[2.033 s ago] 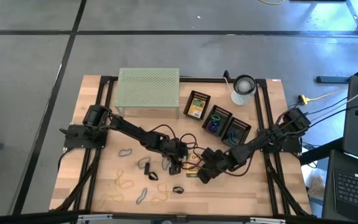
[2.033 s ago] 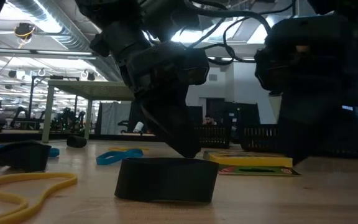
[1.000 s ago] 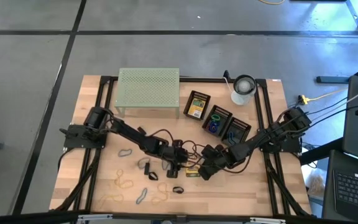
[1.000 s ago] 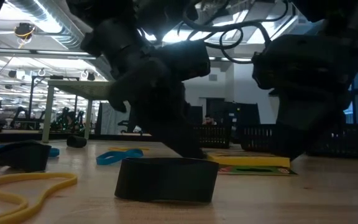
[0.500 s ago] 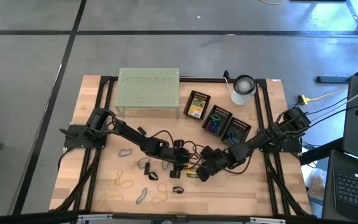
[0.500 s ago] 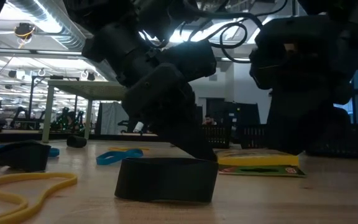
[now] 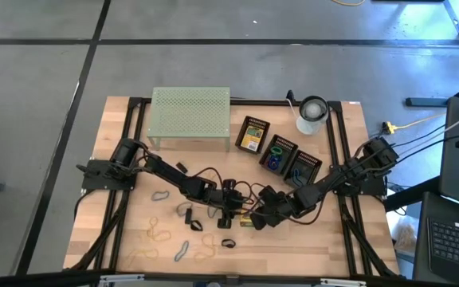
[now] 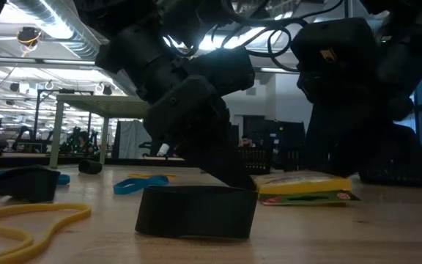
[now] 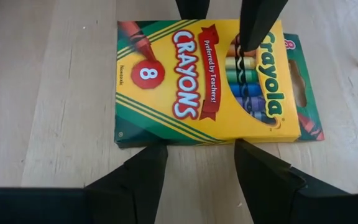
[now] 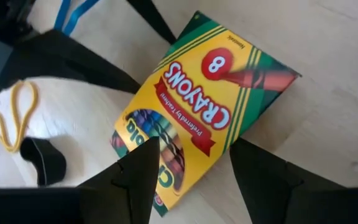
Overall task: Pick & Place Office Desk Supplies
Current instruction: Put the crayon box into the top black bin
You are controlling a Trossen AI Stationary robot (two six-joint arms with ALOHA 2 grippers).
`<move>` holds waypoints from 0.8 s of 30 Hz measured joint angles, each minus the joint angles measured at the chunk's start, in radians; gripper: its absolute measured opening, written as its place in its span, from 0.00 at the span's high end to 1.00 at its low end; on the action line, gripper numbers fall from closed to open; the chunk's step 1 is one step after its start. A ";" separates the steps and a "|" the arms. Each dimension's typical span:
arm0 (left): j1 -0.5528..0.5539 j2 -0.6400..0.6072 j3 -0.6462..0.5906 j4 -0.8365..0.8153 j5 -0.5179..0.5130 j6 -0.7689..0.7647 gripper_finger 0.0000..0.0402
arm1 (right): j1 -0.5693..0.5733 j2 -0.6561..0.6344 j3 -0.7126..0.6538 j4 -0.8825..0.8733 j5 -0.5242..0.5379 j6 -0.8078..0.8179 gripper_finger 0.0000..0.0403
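A yellow-green crayon box (image 9: 197,81) lies face up on the table near its middle (image 7: 247,222). My left gripper (image 9: 199,149) is open, and its fingertips stand at one long edge of the box; I cannot tell whether they touch it. My right gripper (image 10: 194,142) is open at the opposite long edge, near the window end. A second crayon box (image 7: 252,135) lies in a black tray. Rubber bands (image 7: 159,233) and black clips (image 7: 228,242) lie scattered on the near left of the table. My right gripper comes slanting down from the table's right. One finger (image 9: 253,28) lies over the box's face at the crayon window end (image 9: 248,68); the other (image 9: 191,6) stands just off the box's long edge. In the low view the box (image 8: 306,185) sits slightly tilted on the table.
A pale green perforated rack (image 7: 190,118) stands at the far left, a white cup (image 7: 312,114) at the far right. Two more black trays (image 7: 277,153) (image 7: 304,166) sit beside the first. In the low view a black clip (image 8: 196,211) and a yellow band (image 8: 28,220) lie closest.
My left gripper has come down closer to the box and turned a little. The crayon box has slid slightly toward the table's right and now sits a bit tilted, while my right gripper has shifted slightly over it.
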 joint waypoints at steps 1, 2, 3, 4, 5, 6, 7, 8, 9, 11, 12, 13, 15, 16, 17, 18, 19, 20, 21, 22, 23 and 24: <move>0.000 0.000 0.000 -0.003 0.000 0.000 0.53 | 0.000 0.000 0.000 0.000 0.004 0.006 0.51; 0.000 0.000 0.000 -0.006 0.000 0.000 0.53 | 0.000 0.000 0.000 0.000 0.006 0.007 0.51; 0.000 0.000 0.000 -0.009 0.000 -0.001 0.53 | 0.002 0.000 0.000 0.001 0.009 0.009 0.51; 0.000 0.000 0.000 -0.012 0.000 -0.002 0.53 | 0.005 0.000 0.000 0.002 0.012 0.013 0.51; 0.000 0.000 0.001 -0.015 -0.001 -0.002 0.53 | 0.009 0.000 0.000 0.004 0.018 0.022 0.51; 0.000 0.000 0.001 -0.018 -0.001 -0.002 0.53 | 0.011 0.000 0.000 0.006 0.022 0.029 0.51; 0.000 0.000 0.001 -0.019 -0.001 -0.002 0.53 | 0.013 -0.002 0.000 0.006 0.023 0.032 0.51; 0.000 0.000 0.001 -0.019 -0.001 -0.002 0.53 | 0.017 -0.006 0.000 0.005 0.025 0.032 0.51; 0.000 0.000 0.001 -0.020 -0.001 -0.001 0.53 | 0.020 -0.010 0.000 0.006 0.033 0.033 0.51; 0.000 0.000 0.001 -0.022 -0.001 -0.001 0.53 | 0.027 -0.020 0.001 0.007 0.060 0.049 0.51; 0.000 0.000 0.001 -0.023 -0.001 -0.001 0.53 | 0.031 -0.026 0.001 0.008 0.075 0.054 0.51; 0.000 0.000 0.001 -0.024 -0.001 -0.001 0.53 | 0.036 -0.033 0.002 0.009 0.091 0.054 0.51; 0.000 0.000 0.001 -0.025 0.000 -0.003 0.53 | 0.043 -0.040 0.006 0.032 0.127 0.054 0.51; 0.000 0.000 0.001 -0.027 0.000 -0.005 0.53 | 0.043 -0.040 0.009 0.037 0.142 0.055 0.51; 0.000 0.000 0.001 -0.026 0.000 -0.005 0.53 | 0.042 -0.040 0.009 0.030 0.160 0.055 0.51; 0.000 0.000 0.001 -0.026 0.000 -0.005 0.53 | 0.042 -0.039 0.008 0.029 0.171 0.055 0.51; 0.000 0.000 0.001 -0.026 0.000 -0.007 0.53 | 0.042 -0.039 0.006 0.027 0.177 0.058 0.51; 0.000 0.000 0.001 -0.025 -0.001 -0.012 0.53 | 0.043 -0.039 0.006 0.028 0.183 0.060 0.51; 0.000 0.000 0.001 -0.023 -0.002 -0.017 0.53 | 0.043 -0.039 0.006 0.028 0.186 0.064 0.51; 0.000 0.000 0.001 -0.021 -0.002 -0.019 0.53 | 0.044 -0.039 0.006 0.025 0.186 0.070 0.51; 0.000 0.000 0.001 -0.020 -0.002 -0.019 0.53 | 0.044 -0.039 0.006 0.021 0.186 0.074 0.51; 0.000 0.000 0.001 -0.020 -0.002 -0.020 0.53 | 0.043 -0.039 0.006 0.021 0.186 0.075 0.51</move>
